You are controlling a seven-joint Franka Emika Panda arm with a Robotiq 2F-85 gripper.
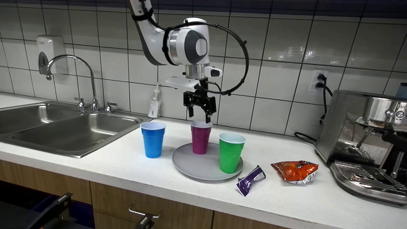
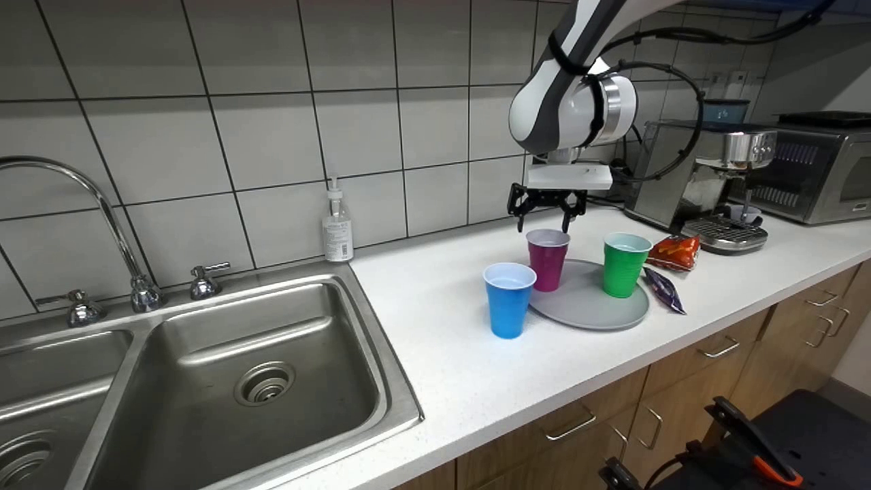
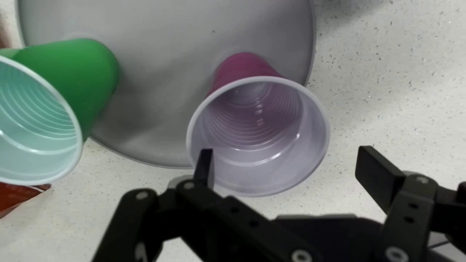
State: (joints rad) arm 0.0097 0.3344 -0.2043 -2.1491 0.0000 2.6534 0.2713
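Blue cup (image 1: 153, 142) and green cup (image 1: 231, 155) flank the magenta cup (image 1: 200, 139).

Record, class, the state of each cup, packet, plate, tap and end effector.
Round grey plate: lying flat.
Magenta plastic cup: upright, empty.
Green plastic cup: upright.
Blue plastic cup: upright.
Purple foil packet: lying; seal unclear.
Orange foil packet: lying; seal unclear.
Curved chrome tap: not running.
Black two-fingered end effector: open.

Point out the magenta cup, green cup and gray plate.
Magenta plastic cup (image 1: 200, 140): an exterior view, outer wall.
Green plastic cup (image 2: 623, 270): an exterior view, outer wall.
Gray plate (image 3: 164, 69): wrist view, bare top surface.
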